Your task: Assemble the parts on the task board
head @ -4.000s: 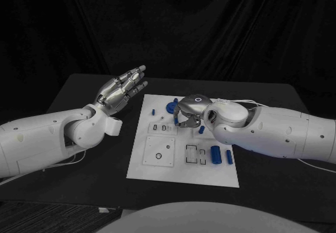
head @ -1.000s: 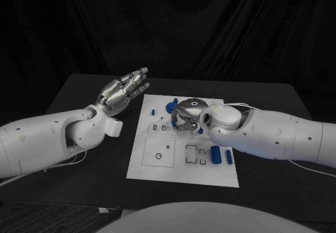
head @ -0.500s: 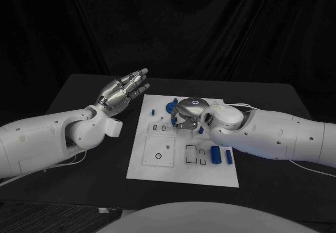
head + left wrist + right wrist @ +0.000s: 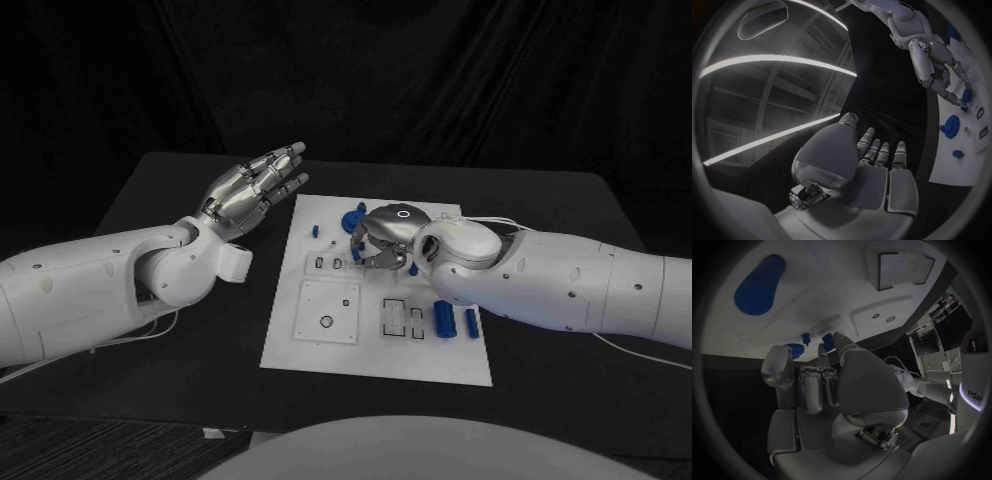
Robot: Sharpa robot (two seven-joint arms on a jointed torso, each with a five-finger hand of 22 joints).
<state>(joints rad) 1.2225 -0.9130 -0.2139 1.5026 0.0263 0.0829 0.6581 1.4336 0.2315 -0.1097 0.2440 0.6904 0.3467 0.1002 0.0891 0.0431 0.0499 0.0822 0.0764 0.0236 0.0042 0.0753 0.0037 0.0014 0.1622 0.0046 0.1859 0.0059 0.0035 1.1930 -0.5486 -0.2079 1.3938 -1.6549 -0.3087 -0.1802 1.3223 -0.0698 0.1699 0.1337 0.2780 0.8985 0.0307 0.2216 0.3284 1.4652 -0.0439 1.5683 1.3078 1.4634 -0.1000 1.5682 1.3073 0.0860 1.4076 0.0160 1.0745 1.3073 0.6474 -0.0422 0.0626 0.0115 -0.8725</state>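
— Looking largest first, what have we got?

— Our task board (image 4: 378, 345) lies mid-table, and our right hand (image 4: 387, 236) is over its twelve o'clock end, a touch farther towards nine o'clock than a second ago. Our left hand (image 4: 257, 187) hasn't moved: flat, fingers apart, holding nothing, off the board's ten o'clock corner.

— Is the right hand gripping a part?

— We cannot tell; the fingers (image 4: 828, 342) curl down beside the small blue parts (image 4: 806, 336) there, but contact is hidden. Two blue cylinders (image 4: 454, 321) lie untouched at the board's four o'clock side.

— Meaning?

— We judge we're only fine-positioning; nothing looks newly seated.
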